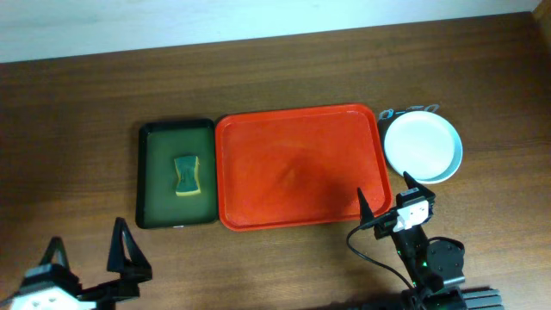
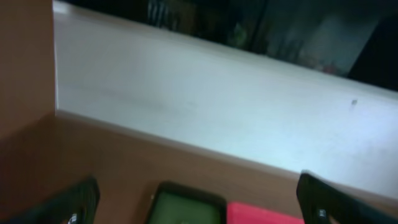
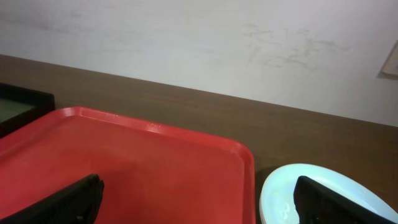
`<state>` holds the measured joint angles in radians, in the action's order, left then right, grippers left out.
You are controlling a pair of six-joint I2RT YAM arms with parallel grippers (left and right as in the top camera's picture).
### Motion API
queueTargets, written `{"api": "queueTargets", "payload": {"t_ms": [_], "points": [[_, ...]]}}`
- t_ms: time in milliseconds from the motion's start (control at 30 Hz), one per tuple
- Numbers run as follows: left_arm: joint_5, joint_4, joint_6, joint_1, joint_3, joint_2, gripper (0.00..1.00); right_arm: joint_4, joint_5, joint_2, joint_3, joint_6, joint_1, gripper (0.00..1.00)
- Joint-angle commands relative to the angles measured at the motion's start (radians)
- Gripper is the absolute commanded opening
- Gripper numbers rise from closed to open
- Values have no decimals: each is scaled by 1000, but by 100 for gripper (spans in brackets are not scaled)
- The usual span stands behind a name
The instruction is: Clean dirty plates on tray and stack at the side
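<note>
We find the plates point(image 1: 422, 146) in the upper right of the overhead frame, resting on the wooden table point(image 1: 284, 69) just beside the right edge of the red tray point(image 1: 297, 168). From above they read as one pale round disc with a bluish rim, so we cannot count how many lie in the pile. No plate sits on the red tray, and we judge the stacking to be done or nearly so.

The right gripper point(image 1: 386, 194) hangs at the lower right corner of the red tray with its fingers apart and nothing between them. Its wrist camera shows the red tray point(image 3: 155, 162) on the left and a plate's rim point(image 3: 323, 193) at the lower right. The left gripper point(image 1: 90, 258) sits at the lower left of the overhead frame, also spread wide and empty. It is well apart from the dark green tray point(image 1: 176, 172), where a yellow-green sponge point(image 1: 186, 175) lies.

We expect these plates to be stiff, light and smooth — likely slippery, and breakable if ceramic, though we cannot tell the material. The flat centre offers no purchase, so we would pinch the raised rim on the near side, one finger above and one beneath — and lift level.
</note>
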<state>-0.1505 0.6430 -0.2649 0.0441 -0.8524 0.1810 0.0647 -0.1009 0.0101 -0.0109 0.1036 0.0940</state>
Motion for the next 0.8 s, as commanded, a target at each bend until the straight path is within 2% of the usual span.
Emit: {"api": "queueTargets", "payload": {"t_ms": [0,67,233,300,567,767], "points": [[18,-281,11,4,226,-148,99,6,8,-6,5,-10,-5,98],[40,-520,11,6,348,-172,99,6,8,-6,5,-10,-5,98],[84,-819,-1,6,574,-175,99,6,8,-7,5,-10,-5,98],[83,-839,-34,6,647,-175,99,6,8,-7,5,-10,-5,99],[84,-834,-34,6,845,-175,99,6,8,-6,5,-10,-5,98],[64,-565,-23,6,843,-175,99,6,8,-7,5,-10,-5,98]]}}
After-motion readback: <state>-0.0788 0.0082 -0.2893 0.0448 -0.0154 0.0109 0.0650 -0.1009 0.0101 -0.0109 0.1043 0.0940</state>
